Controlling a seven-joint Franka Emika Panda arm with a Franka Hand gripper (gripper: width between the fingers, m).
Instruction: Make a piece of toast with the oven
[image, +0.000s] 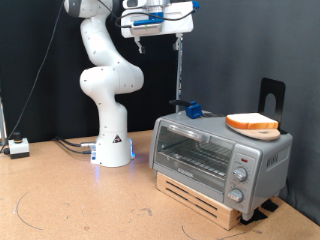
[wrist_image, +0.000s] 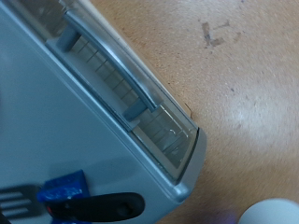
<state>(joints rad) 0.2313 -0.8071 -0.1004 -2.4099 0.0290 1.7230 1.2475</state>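
The silver-grey oven stands on a wooden slatted base at the exterior view's right, with its glass door shut. The piece of toast lies on a round wooden plate on the oven's top, at its right end. My gripper hangs high above the oven's left end, near the exterior view's top. Its fingers stand apart with nothing between them. The wrist view looks down on the oven's top and its door handle. The fingers and the toast do not show there.
A small blue and black object sits on the oven's top at its left end and also shows in the wrist view. A thin upright rod rises behind it. The brown table lies around, with a small white box at the far left.
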